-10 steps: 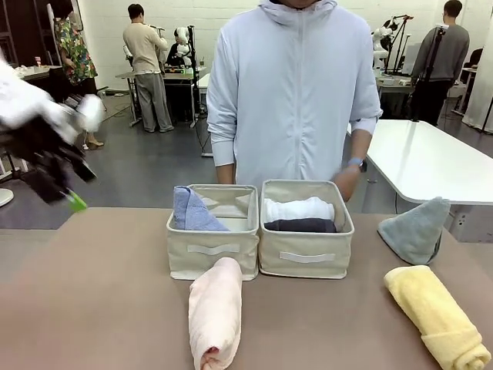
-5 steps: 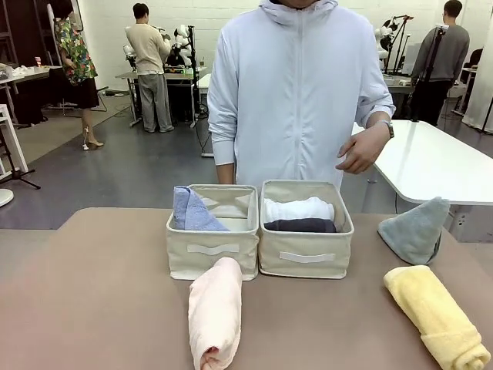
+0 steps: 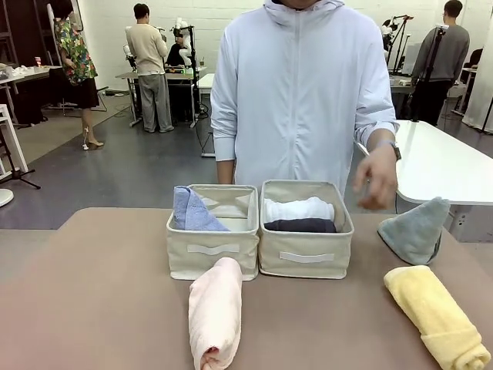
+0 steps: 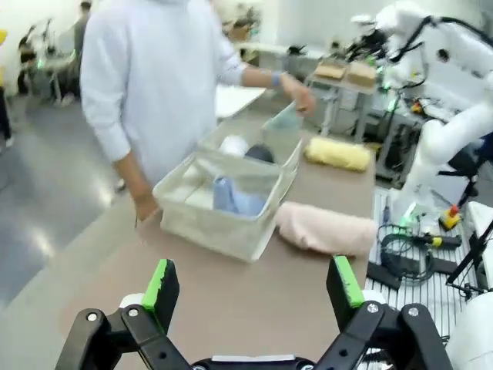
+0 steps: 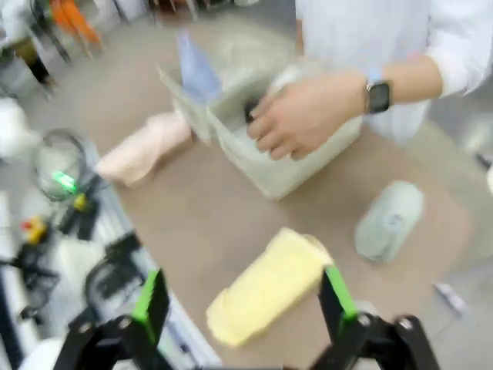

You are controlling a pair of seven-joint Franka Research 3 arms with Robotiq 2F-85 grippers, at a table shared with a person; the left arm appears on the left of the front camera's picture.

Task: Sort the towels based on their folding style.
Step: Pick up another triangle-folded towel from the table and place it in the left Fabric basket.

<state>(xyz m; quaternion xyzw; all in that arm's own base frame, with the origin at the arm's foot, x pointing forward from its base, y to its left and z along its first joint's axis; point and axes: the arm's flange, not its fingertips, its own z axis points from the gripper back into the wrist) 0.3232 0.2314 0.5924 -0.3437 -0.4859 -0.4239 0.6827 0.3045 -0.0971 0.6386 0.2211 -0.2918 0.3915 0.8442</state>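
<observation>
Nearest you, a pale pink rolled towel [image 3: 215, 312] lies end-on, its far end at the left bin's [image 3: 213, 250] front; a yellow rolled towel [image 3: 435, 314] lies at the table's [image 3: 100, 293] right. The left bin holds a light blue folded towel [image 3: 194, 211]; the right bin [image 3: 306, 258], touching it, holds a white roll [image 3: 299, 209] beside a dark grey roll [image 3: 300, 225]. A grey-green folded towel [image 3: 416, 229] stands far right. The person's hand [image 3: 377, 176], blurred, hangs near the right bin. Your left gripper [image 4: 252, 289] and right gripper [image 5: 243, 297] have their fingers spread wide, empty
</observation>
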